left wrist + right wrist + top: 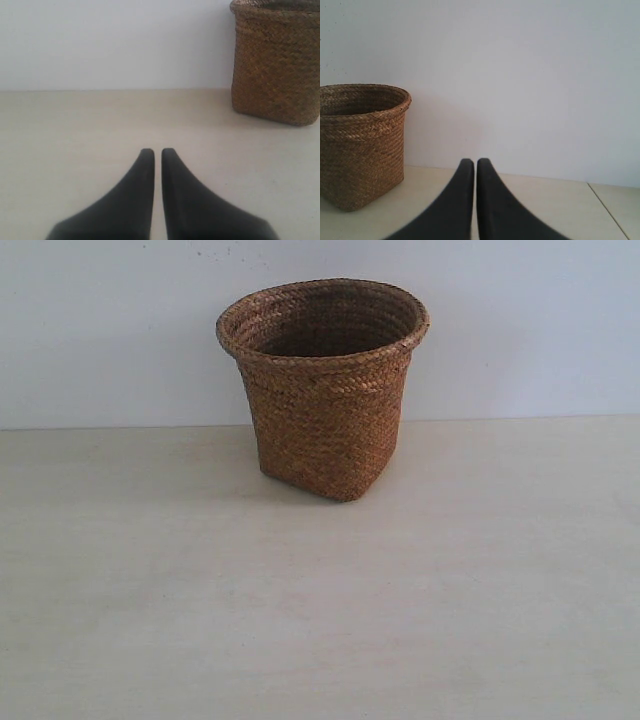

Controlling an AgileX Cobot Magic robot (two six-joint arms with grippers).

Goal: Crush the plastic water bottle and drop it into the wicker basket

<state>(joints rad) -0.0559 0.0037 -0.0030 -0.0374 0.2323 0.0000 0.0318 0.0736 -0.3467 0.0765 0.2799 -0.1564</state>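
Exterior view: wicker basket standing upright toward the back of a pale cream surface.
I am holding my left end effector and right end effector well above that surface, each with its fingers drawn together to a thin slit, gripping no object. The basket is sitting between them, close to the plain white wall; a thin seam is crossing the surface on my right side.

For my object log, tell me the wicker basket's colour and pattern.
The wicker basket is brown with a braided woven pattern, shown best in the exterior view.
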